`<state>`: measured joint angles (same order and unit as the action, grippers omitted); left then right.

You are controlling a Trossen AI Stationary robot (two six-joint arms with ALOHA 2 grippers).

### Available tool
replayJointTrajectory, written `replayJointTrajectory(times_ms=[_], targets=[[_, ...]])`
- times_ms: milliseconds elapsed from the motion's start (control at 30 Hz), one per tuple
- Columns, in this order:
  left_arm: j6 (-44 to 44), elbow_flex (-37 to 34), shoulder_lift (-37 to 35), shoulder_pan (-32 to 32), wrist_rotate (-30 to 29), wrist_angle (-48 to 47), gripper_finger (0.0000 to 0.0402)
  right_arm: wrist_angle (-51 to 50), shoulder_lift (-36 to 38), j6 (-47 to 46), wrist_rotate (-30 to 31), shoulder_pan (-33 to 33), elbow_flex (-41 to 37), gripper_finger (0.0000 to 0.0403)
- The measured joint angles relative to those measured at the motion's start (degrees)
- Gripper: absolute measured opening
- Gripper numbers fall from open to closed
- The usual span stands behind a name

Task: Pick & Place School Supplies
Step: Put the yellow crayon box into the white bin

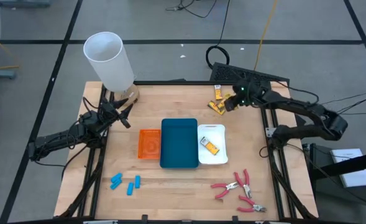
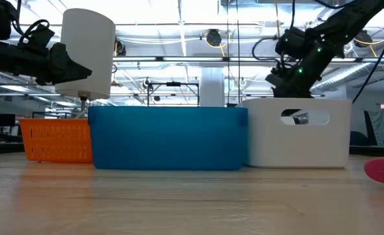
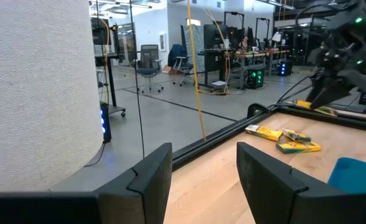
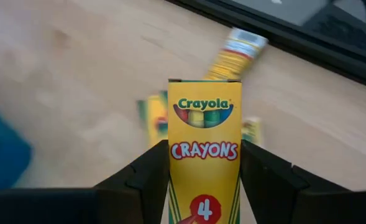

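My right gripper (image 4: 204,186) is over the table's far right part and is shut on a yellow Crayola crayon packet (image 4: 204,124). Below it, more yellow packets (image 1: 217,108) lie flat on the wood. Another packet (image 1: 211,145) lies in the white tray (image 1: 220,157). Red-handled pliers (image 1: 238,186) lie at the near right, and light-blue stubby pieces (image 1: 125,182) at the near left. My left gripper (image 3: 201,174) stands open with nothing between its fingers, level, beside the tall white cylinder (image 1: 110,59). My right gripper pinches the crayon packet by its two long narrow sides (image 4: 170,162) between its two fingers (image 4: 146,177). The packet lies along the fingers, with its top end reaching past their tips. The fingers slant down toward the table from its right side. The packet is lifted clear of the wood.
A blue tray (image 1: 179,143) stands at the table's middle, with an orange tray (image 1: 149,144) on its left and the white tray on its right. A black frame rail (image 1: 170,82) runs along the far edge. Bare wood lies along the near edge between the blue pieces and the pliers.
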<state>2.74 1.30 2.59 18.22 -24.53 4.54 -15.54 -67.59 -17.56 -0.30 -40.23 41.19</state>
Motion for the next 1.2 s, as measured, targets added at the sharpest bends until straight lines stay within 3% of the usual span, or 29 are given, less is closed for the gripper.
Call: replayJointTrajectory(times_ms=[767,1200], targets=[[0.0,0.0,0.0,0.0,0.0,0.0,0.0182,17.1,0.4,-4.7,0.2,28.8,0.1,0.0173],[0.0,0.0,0.0,0.0,0.0,0.0,0.0182,17.4,-2.3,-11.1,0.2,42.1,0.2,0.0173]])
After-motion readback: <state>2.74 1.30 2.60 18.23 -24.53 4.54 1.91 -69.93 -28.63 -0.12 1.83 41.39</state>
